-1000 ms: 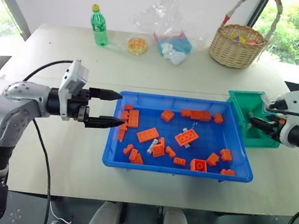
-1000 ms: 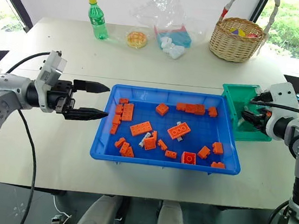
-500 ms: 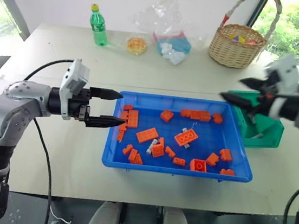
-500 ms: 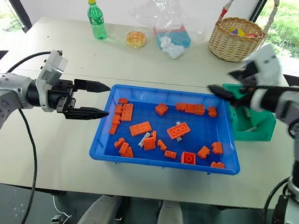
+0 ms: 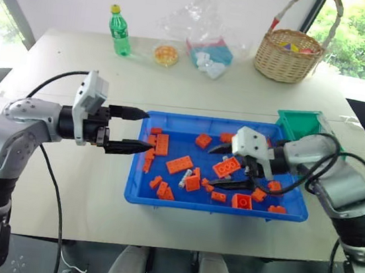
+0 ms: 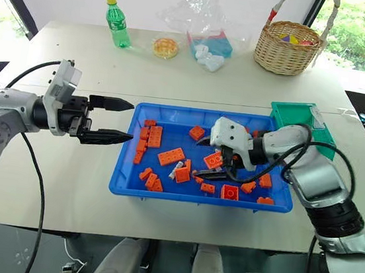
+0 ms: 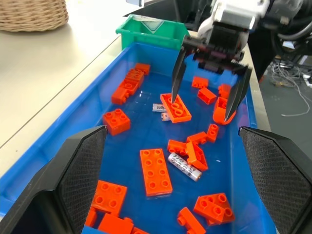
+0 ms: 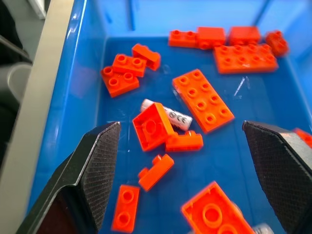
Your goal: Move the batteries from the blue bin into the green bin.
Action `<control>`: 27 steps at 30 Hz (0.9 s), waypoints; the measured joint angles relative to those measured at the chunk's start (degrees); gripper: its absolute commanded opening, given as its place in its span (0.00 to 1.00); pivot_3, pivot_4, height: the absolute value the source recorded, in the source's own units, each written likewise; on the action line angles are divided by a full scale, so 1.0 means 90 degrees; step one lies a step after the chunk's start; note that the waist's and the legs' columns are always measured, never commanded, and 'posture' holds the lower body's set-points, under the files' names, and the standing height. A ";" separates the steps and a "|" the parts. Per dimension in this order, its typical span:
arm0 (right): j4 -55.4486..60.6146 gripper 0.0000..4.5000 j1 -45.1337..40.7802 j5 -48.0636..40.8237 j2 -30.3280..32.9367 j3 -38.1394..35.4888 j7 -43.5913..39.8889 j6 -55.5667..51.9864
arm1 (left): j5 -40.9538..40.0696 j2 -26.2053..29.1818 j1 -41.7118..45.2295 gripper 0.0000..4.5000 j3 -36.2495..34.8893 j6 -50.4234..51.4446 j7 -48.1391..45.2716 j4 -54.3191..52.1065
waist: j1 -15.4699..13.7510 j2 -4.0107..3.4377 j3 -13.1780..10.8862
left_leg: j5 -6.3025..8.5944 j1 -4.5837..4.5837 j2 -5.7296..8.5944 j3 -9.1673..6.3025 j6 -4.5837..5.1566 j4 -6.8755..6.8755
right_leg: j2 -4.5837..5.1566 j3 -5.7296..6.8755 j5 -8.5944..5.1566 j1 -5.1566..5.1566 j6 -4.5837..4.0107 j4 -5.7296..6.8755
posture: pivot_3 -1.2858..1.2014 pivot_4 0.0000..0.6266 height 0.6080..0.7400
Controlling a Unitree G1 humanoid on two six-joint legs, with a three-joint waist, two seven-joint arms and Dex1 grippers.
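Observation:
The blue bin (image 5: pixel 214 207) lies mid-table, strewn with orange bricks (image 5: pixel 180 165). Among them lie silver batteries: one (image 8: pixel 168 113) next to a tipped brick, also seen as battery (image 7: pixel 184 166), and another (image 7: pixel 158 108) beside a long brick. My right gripper (image 5: pixel 222 166) hangs open low over the bin's middle, fingers pointing left, empty, straddling a brick. The left gripper (image 5: pixel 146 131) is open and empty at the bin's left wall, pointing right. At the blue bin's far right corner stands the green bin (image 5: pixel 302 123).
Along the table's far side stand a wicker basket (image 5: pixel 289 55), a clear plastic bag with blue and white pieces (image 5: pixel 207 43), a small round bun (image 5: pixel 168 55) and a green bottle (image 5: pixel 121 31). Bare tabletop runs left of and behind the blue bin.
My right gripper has swung left from the green bin to low over the middle of the blue bin, turning to point left. The left gripper has kept still.

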State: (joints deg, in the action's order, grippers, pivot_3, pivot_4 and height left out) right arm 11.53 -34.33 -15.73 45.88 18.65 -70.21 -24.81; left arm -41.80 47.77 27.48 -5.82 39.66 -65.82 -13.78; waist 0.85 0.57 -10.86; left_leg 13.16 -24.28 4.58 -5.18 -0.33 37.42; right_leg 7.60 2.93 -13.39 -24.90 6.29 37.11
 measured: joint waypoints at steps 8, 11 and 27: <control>-0.1144 0.91 -0.0053 0.1170 -0.0635 0.0606 -0.0052 0.2253 | -0.0044 0.0053 -0.0043 1.00 -0.0091 0.0014 0.0118 -0.0050 | -0.0016 0.0001 0.0000 | -0.0001 0.0000 0.0003 0.0001 -0.0003 0.0004 | -0.0001 -0.0001 0.0001 0.0001 0.0000 0.0001 | 0.52 0.24 0.64; -0.1466 0.91 -0.0108 0.1422 -0.0750 0.0629 -0.0061 0.2757 | -0.0069 0.0074 -0.0042 1.00 -0.0093 0.0016 0.0119 -0.0050 | -0.0011 0.0001 0.0000 | -0.0002 0.0000 0.0003 0.0001 -0.0004 0.0004 | -0.0003 -0.0001 0.0001 0.0001 0.0000 0.0002 | 0.52 0.24 0.64; -0.1594 0.91 -0.0147 0.1327 -0.0760 0.0628 -0.0930 0.2319 | -0.0042 0.0096 0.0037 1.00 -0.0088 -0.0028 0.0103 0.0021 | -0.0006 0.0001 0.0000 | -0.0002 0.0003 0.0002 0.0000 -0.0004 0.0004 | -0.0004 -0.0003 0.0001 0.0001 -0.0001 0.0005 | 0.52 0.24 0.64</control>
State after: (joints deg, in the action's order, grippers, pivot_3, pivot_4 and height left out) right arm -2.82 -35.65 -3.79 39.05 24.30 -78.58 -3.94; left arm -42.18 48.63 27.82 -6.61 39.41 -64.90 -13.59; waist 0.79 0.58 -10.87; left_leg 13.14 -24.25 4.60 -5.18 -0.36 37.45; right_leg 7.56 2.91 -13.38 -24.89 6.28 37.15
